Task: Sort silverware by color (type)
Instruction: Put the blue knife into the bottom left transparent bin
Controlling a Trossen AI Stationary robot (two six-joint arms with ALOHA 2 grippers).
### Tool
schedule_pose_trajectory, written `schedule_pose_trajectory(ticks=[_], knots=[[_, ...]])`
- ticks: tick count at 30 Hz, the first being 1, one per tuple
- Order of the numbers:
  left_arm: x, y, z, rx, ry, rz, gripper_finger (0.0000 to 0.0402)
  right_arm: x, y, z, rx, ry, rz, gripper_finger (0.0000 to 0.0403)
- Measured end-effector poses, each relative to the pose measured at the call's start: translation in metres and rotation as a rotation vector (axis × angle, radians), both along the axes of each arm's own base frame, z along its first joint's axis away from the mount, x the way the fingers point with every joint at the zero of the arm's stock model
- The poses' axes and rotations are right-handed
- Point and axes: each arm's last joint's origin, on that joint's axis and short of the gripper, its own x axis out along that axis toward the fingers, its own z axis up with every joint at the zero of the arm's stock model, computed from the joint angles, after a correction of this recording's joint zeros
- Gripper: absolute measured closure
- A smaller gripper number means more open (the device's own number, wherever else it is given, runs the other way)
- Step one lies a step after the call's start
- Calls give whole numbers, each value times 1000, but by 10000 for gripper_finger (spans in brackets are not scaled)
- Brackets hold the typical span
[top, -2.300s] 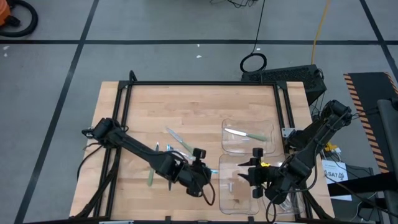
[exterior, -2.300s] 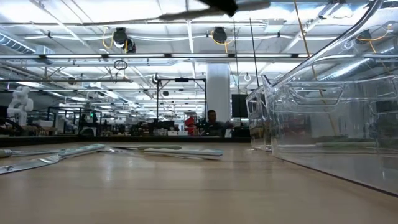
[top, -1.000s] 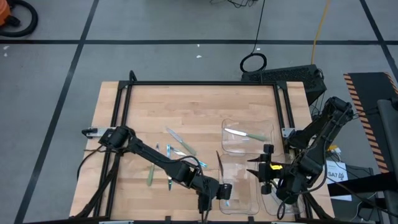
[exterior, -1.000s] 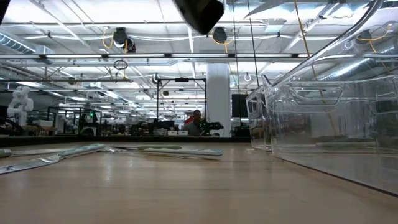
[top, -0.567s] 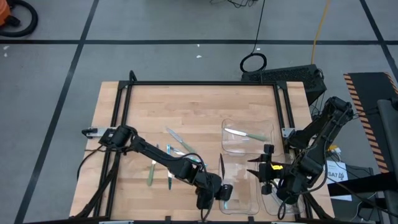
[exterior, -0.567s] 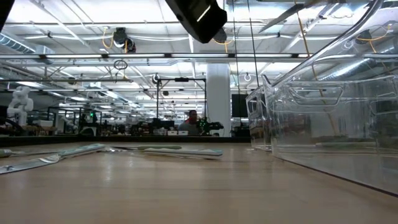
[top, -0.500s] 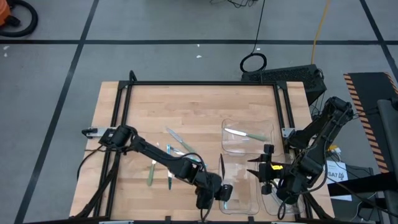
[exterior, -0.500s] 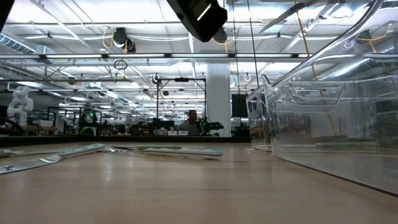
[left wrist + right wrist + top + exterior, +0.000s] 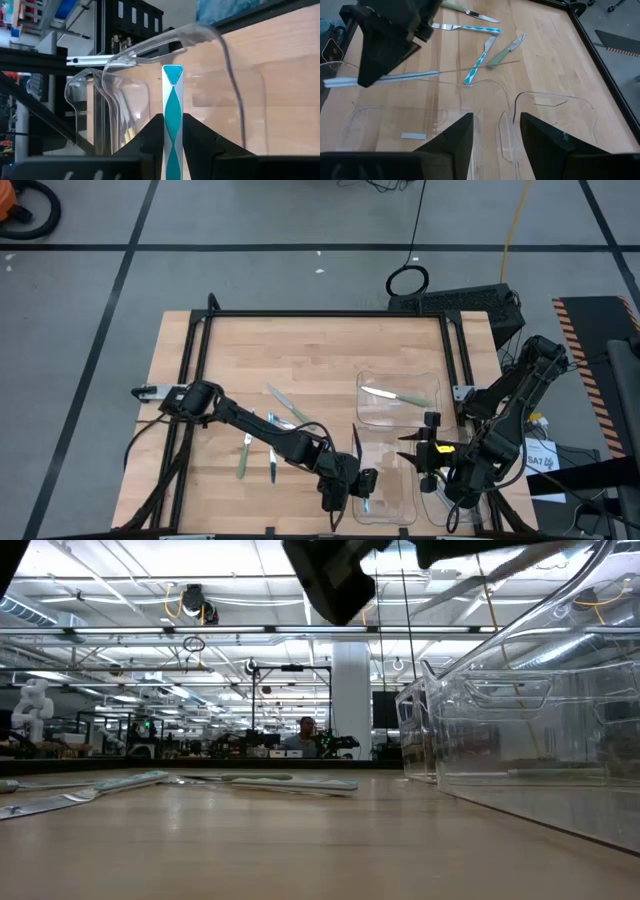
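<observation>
High view: a slim utensil with a light blue and white patterned handle [image 9: 172, 120] is gripped by the left hand [image 9: 358, 483] over the near clear plastic tray [image 9: 400, 505]. The right hand [image 9: 428, 452], fingers spread, is held beside that tray above the wooden tabletop [image 9: 300, 350].

1. A light wooden table top [image 9: 300, 350] is framed by black metal rails [image 9: 320, 314].
2. Three clear plastic trays are set on the table's right part: a far tray [image 9: 362, 415], a near tray [image 9: 408, 505] and a third tray [image 9: 428, 502] just beside the near one.
3. A coiled black cable [image 9: 408, 280] is seen on the grey floor beyond the table, and a yellow cord [image 9: 512, 225] is laid farther right.
4. A white pillar [image 9: 351, 690] is shown in the hall behind the table.
5. A seated person [image 9: 307, 728] is glimpsed far behind.
</observation>
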Motion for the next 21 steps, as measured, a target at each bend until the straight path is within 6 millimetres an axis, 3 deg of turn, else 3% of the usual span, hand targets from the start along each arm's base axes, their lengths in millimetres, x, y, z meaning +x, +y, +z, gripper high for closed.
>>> schedule_pose_trajectory(ticks=[5,21], knots=[[7,2,-13,12,-7,75,320,0,0,0,3,-1,0,248],[8,-12,-7,-127,-41,202,316,0,0,0,3,2,1,248]])
